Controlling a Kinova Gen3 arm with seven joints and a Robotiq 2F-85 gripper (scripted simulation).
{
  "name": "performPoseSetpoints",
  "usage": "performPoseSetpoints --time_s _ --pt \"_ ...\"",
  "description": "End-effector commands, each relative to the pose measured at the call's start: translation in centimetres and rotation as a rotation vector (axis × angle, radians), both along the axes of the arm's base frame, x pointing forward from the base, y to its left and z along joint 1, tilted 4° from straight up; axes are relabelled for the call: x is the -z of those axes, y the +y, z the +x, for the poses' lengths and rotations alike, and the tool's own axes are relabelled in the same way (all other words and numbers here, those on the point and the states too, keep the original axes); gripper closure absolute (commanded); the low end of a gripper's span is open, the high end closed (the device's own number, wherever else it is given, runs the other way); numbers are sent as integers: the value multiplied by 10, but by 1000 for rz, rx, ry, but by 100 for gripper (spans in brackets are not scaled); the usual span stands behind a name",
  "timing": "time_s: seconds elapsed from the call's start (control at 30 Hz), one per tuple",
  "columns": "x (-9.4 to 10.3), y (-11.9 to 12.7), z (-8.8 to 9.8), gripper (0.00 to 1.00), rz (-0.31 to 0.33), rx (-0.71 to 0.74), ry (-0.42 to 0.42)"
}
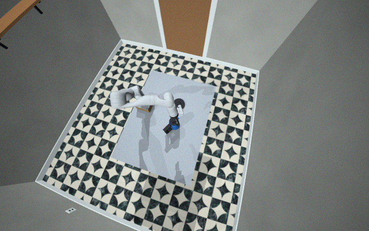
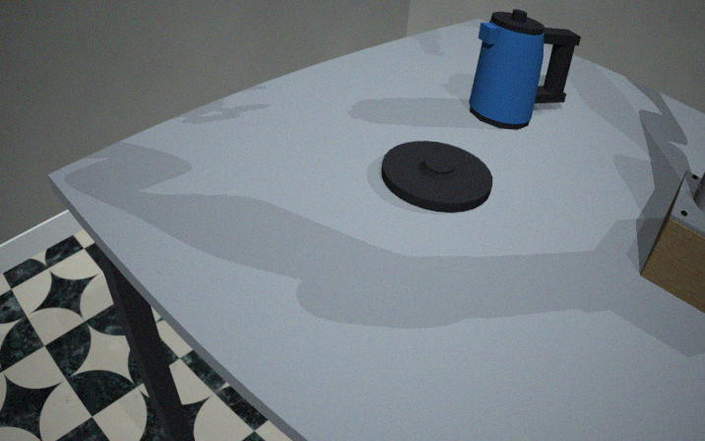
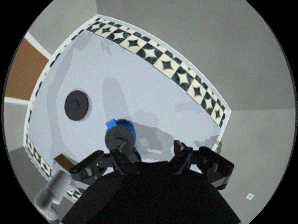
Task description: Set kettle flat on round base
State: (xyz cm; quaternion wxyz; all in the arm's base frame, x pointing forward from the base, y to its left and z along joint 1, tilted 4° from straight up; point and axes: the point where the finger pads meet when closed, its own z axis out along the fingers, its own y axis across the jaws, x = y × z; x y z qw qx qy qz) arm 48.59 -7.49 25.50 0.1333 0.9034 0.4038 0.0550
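In the exterior view, going left to right, the grey surface (image 2: 218, 290) fills most of the frame; the round black base (image 2: 436, 175) lies flat at centre with its stud (image 2: 437, 165) up, and the blue kettle (image 2: 506, 72) stands upright on the surface at upper right, apart from the base, its black handle (image 2: 558, 62) toward the right edge. In the wrist view the kettle's lid sits just ahead of the jaws, which stand wide with nothing between them. The kettle looks rigid and top-heavy, probably smooth on its body, so the upright bar of the handle seems the safest hold; it will likely tip if gripped off-centre
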Motion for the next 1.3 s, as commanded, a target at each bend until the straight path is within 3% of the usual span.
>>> performPoseSetpoints --time_s 0.0,0.77,1.27 --pt "-5 4 -11 20 -2 -17 1" --pt "-6 72 -92 20 53 -201 86" --pt "0 100 -135 20 68 -283 137"
